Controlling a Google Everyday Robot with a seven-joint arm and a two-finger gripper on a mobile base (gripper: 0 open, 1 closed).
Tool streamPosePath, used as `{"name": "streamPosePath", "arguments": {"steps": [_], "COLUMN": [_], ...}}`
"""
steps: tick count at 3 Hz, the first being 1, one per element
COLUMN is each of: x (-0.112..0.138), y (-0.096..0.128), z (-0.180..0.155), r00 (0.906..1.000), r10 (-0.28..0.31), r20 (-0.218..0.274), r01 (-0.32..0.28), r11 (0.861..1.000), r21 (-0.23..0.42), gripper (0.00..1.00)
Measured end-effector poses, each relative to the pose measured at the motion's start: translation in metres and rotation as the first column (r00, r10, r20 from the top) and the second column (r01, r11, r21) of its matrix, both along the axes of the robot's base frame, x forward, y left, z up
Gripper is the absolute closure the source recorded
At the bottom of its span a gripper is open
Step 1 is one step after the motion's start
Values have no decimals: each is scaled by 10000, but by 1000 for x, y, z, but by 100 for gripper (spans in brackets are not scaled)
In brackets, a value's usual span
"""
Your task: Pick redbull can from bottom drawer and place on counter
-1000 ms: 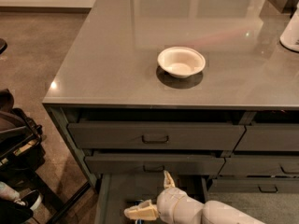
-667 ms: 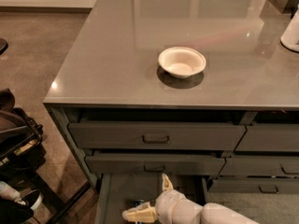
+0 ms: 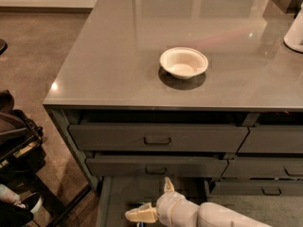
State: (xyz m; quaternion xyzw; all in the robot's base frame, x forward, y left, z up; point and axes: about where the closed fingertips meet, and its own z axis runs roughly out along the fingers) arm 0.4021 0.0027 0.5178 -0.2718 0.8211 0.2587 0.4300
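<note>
Nearest to me, well below the white bowl (image 3: 183, 63) and a little to its left, the gripper (image 3: 147, 197) is down inside the open bottom drawer (image 3: 124, 189); its fingers (image 3: 141, 215) stand apart, one pointing left along the drawer floor and the other pointing up towards the drawer fronts, with nothing clamped between them that I can make out.

The redbull can is the trouble: I can't pick it out plainly. A small bluish scrap (image 3: 138, 205) shows just below the left-pointing finger; I take it for the can, but I can't tell whether it stands upright or lies down, nor whether either finger touches it. If it is the can, it lies beneath the left-pointing finger, on the wrist's left side and lower than the bowl, so the coming move would be a reach rather than a close. I'd want its long axis confirmed first, since a can lying on its side would roll away from the pads.

Further back, the two handled drawers (image 3: 157, 138) are stacked above the gripper, directly beneath the bowl's side of the cabinet and pushed nearly home. Above them is the glossy grey worktop (image 3: 109, 65); the bowl sits near its middle, with bare surface to its left and front — room enough, I judge, to set a can down. At the far right, beyond the bowl, a white appliance (image 3: 295, 32) is cut off by the edge.
</note>
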Motion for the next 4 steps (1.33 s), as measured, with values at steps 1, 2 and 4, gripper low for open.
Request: {"name": "streamPosePath", "arguments": {"steps": [1, 2, 4], "x": [24, 48, 52], "y": [-11, -27, -22], "z": [-45, -83, -100], "r00": [9978, 9929, 9914], "r10": [-583, -1116, -1060], "r20": [-330, -401, -766], "r01": [549, 1000, 871], "r11": [9938, 9696, 9721], "r21": [-971, -2232, -2179], "gripper": [0, 0, 0]}}
